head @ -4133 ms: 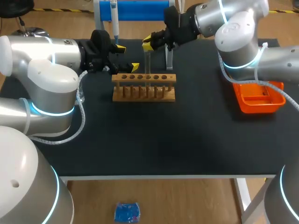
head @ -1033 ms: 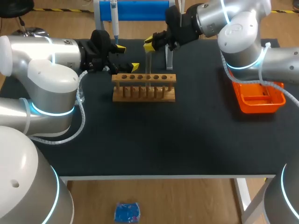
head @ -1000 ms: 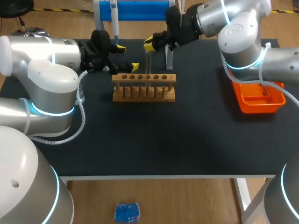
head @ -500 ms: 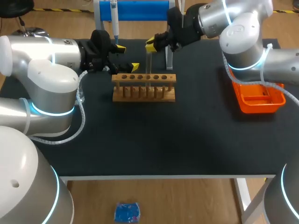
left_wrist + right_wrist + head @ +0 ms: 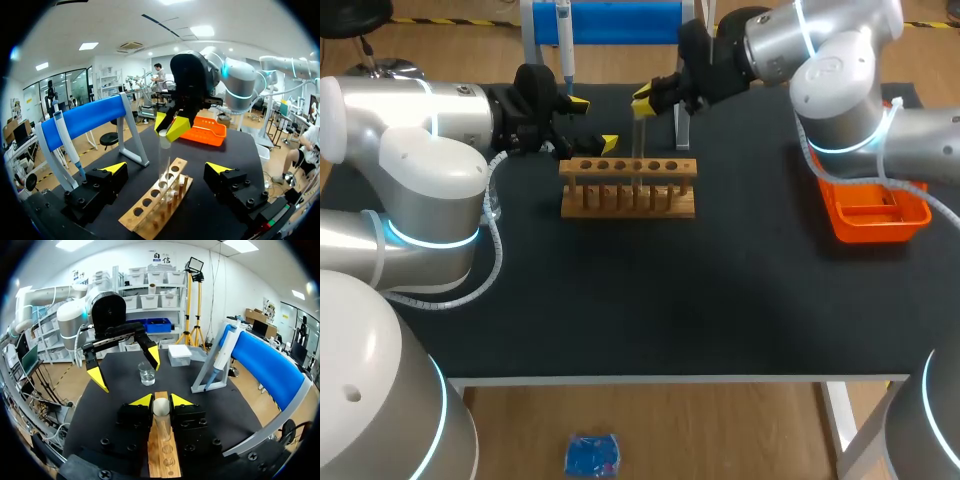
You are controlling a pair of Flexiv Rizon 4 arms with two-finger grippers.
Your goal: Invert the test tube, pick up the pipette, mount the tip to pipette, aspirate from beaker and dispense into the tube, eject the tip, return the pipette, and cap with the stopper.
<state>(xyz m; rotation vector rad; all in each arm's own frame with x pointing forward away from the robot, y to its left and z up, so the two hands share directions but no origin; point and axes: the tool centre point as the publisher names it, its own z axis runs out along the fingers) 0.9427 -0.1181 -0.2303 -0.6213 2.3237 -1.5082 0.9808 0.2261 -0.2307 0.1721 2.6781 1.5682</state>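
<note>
Left gripper [image 5: 593, 123] sits just behind the rack's [image 5: 628, 187] left end, fingers spread and empty. It's probably staged for the pipette [image 5: 563, 38], which hangs on the blue stand [image 5: 620, 22] behind it. The test tube [image 5: 638, 145] is upright with its lower end at a rack hole and its rounded end up. Right gripper [image 5: 643, 100] is clamped on that top end, a grip that suits lifting it clear to flip. Orange tray [image 5: 873, 212] at far right is out of play.

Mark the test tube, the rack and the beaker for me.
test tube [image 5: 164, 160], left wrist view: middle of the glass wall, above the rack.
rack [image 5: 680, 170], head view: right end of the top bar.
beaker [image 5: 147, 375], right wrist view: its glass side wall.
</note>
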